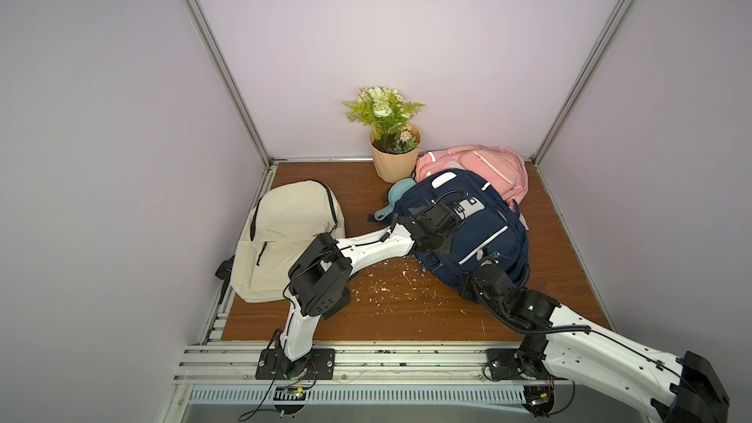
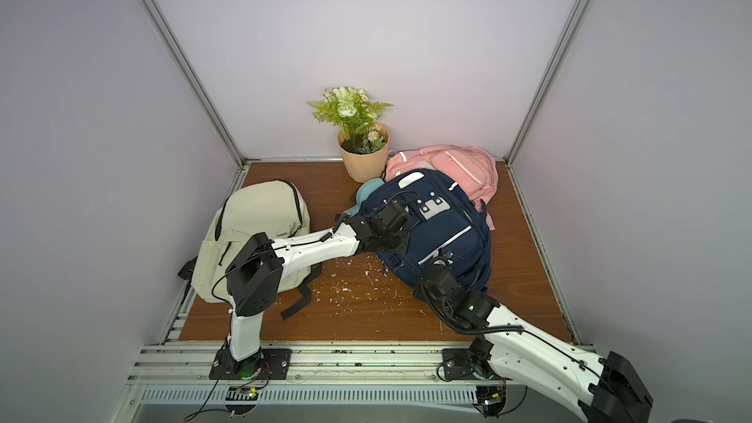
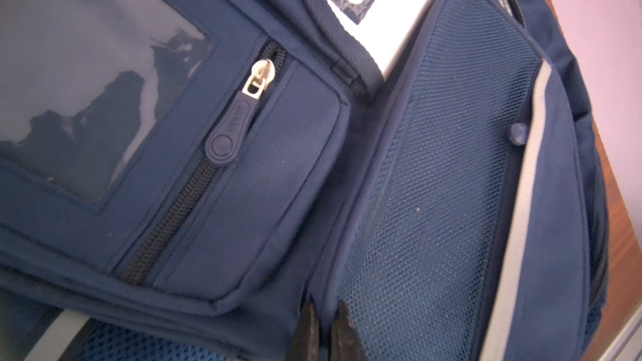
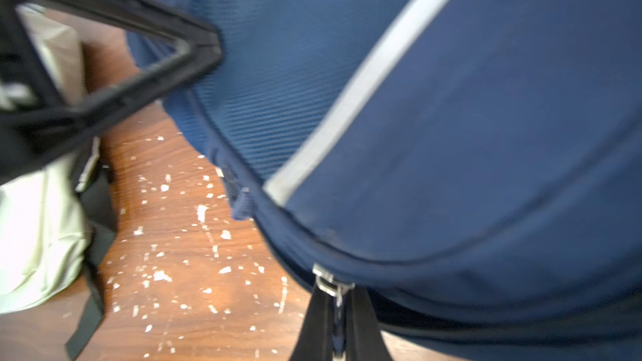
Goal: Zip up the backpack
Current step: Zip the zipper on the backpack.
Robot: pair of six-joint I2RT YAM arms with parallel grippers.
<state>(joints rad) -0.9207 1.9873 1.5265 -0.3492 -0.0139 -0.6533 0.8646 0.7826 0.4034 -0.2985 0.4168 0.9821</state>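
Risk 1: the zipper pull [image 4: 336, 302] could slip from the right gripper [image 4: 340, 293]. The 2 jaws were clamped only on the thin metal tab, and a pull off the line of the track would twist it free.

Risk 2: the slider [image 4: 323, 276] could jam on the curved near edge of the navy backpack [image 1: 484, 233], because slack cloth beside the teeth tends to feed into it.

Risk 3: the bag could drag across the table [image 1: 407, 319] if the left gripper [image 3: 326, 307] lost its hold. We saw it closed on a fold of fabric at the seam between the front pocket [image 3: 271, 154] and the mesh panel [image 3: 444, 168].

The navy backpack lay front-up at centre-right of the table, its far end overlapping the pink backpack [image 1: 492, 164]. The right gripper met it at the near edge, on the main zipper. The left gripper sat on its front face, well apart from the slider.
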